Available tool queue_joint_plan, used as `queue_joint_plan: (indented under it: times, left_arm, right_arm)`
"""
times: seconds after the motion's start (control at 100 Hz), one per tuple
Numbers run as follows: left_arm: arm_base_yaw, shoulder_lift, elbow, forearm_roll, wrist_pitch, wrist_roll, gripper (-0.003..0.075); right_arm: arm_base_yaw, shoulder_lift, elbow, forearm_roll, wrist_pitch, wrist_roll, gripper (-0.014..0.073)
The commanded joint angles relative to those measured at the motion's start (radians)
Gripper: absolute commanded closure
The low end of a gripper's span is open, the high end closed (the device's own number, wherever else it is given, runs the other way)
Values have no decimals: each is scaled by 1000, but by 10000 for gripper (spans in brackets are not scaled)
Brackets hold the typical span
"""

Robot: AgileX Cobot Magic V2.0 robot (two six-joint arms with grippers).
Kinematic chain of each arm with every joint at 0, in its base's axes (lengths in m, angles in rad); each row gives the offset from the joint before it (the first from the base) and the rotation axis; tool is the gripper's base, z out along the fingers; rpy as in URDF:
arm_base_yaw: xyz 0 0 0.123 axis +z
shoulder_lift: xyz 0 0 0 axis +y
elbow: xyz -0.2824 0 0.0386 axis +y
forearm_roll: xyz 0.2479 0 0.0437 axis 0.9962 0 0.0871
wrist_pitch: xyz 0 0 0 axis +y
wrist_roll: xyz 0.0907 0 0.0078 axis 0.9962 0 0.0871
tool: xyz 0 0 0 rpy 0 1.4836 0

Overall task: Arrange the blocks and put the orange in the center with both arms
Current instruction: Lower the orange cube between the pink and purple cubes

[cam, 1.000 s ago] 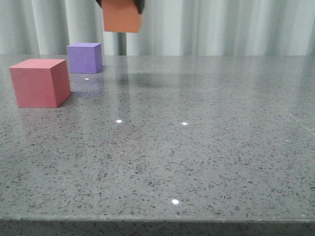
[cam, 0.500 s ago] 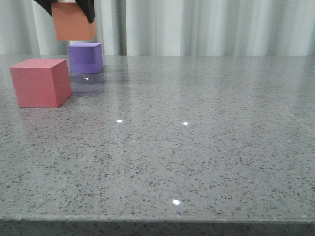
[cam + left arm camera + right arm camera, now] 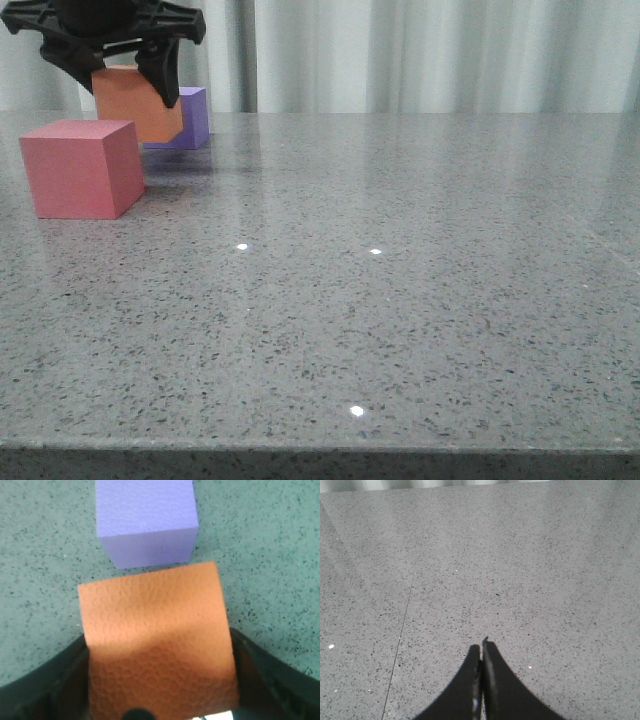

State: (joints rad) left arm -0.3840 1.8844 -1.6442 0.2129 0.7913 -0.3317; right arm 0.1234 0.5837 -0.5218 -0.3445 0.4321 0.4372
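The left gripper (image 3: 128,85) clamps the orange cube (image 3: 135,102) on opposite flat faces (apparently light, grippy foam); the right gripper (image 3: 481,680) jaws are pressed together.

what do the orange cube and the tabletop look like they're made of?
Orange cube: likely foam or a soft plastic. It is matte, and the left wrist view shows a fine pebbled, cell-like skin with no gloss. Sharp edges.
Tabletop: looks like polished speckled stone or a stone-look composite. It is grey with dark flecks and glossy, mirroring light spots and the cubes. Stone or laminate can't be settled.
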Motion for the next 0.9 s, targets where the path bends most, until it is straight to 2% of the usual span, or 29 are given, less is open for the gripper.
queue_joint_plan:
  times: [0.0, 0.55, 0.74, 0.89]
  left_arm:
    - [2, -64, -3, 1, -76, 2, 363]
    - [4, -49, 21, 18, -93, 2, 353]
    - [4, -49, 37, 22, -91, 2, 190]
    - [4, -49, 56, 22, -102, 2, 116]
  right_arm:
    - [-4, -2, -26, -26, -75, -7, 662]
    - [-4, -2, -26, -26, -76, -7, 662]
    - [-4, -2, -26, -26, -76, -7, 662]
    - [-4, -2, -26, -26, -76, -7, 662]
